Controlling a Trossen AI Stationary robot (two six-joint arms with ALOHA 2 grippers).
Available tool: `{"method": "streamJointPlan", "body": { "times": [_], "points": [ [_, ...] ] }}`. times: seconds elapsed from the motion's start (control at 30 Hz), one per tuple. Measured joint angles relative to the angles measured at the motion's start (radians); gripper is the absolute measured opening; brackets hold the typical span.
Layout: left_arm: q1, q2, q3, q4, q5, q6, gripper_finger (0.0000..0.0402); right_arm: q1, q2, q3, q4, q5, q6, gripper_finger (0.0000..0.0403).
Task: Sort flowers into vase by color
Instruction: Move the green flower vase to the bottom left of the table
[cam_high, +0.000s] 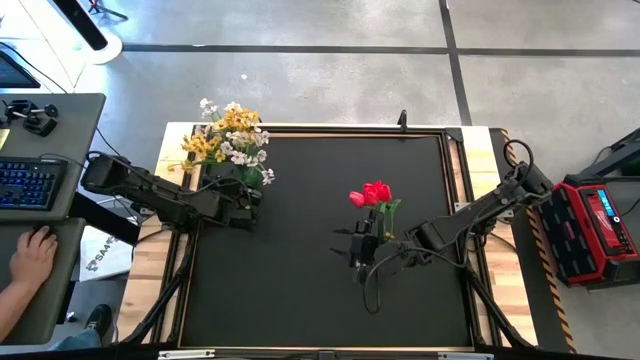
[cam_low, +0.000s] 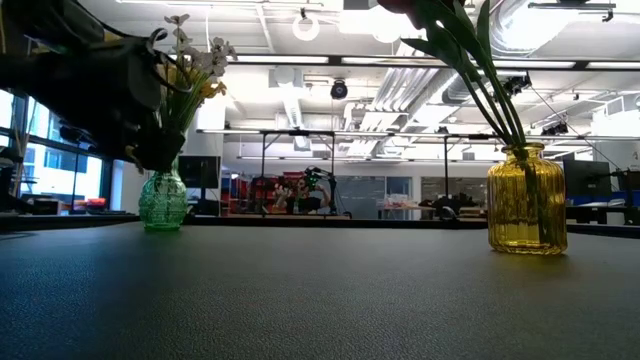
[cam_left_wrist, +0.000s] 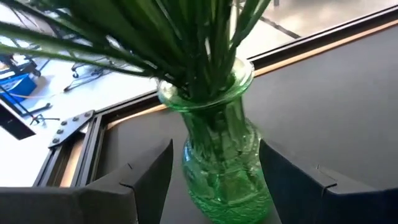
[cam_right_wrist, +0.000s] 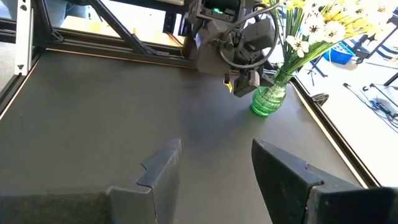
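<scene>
Left pincer open around the green vase holding yellow and white flowers at the bench's far-left corner, right pincer open, empty; careless retreat could tip it.

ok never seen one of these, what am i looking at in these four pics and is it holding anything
Two dark robot arms work at a black table. One camera looks straight down, one sits at table height, and one rides on each wrist. A green glass vase holds yellow and white flowers; a ribbed yellow glass vase holds red tulips. The left gripper sits open around the green vase, seemingly without squeezing it. The right gripper is open and empty, beside the tulips.
</scene>
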Motion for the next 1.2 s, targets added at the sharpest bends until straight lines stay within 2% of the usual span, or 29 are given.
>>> {"method": "streamJointPlan", "body": {
  "times": [0.1, 0.27, 0.4, 0.6, 0.8, 1.07, 1.2],
  "points": [
    [0.000, 0.000, -0.035, 0.045, -0.006, -0.008, 0.0227, 0.000, 0.000, 0.000, 0.000, 0.000, 0.001, 0.0181],
    [-0.014, -0.001, -0.127, 0.225, -0.022, -0.011, 0.0227, 0.000, 0.000, 0.000, -0.003, 0.000, 0.003, 0.0181],
    [-0.047, -0.009, -0.163, 0.344, -0.054, 0.057, 0.0224, -0.001, 0.000, 0.000, -0.003, 0.000, 0.006, 0.0181],
    [-0.055, -0.022, -0.168, 0.359, -0.136, 0.079, 0.0208, -0.003, 0.000, 0.000, 0.004, 0.000, 0.006, 0.0181],
    [-0.048, -0.022, -0.168, 0.353, -0.206, 0.006, 0.0202, -0.003, 0.000, 0.000, 0.004, 0.000, 0.006, 0.0181],
    [-0.045, -0.022, -0.168, 0.402, -0.136, 0.047, 0.0202, -0.005, 0.000, 0.000, 0.005, -0.024, -0.002, 0.0181],
    [-0.054, -0.022, -0.168, 0.572, -0.017, 0.312, 0.0202, -0.007, 0.000, 0.000, 0.006, -0.030, -0.009, 0.0181]
  ]
}}
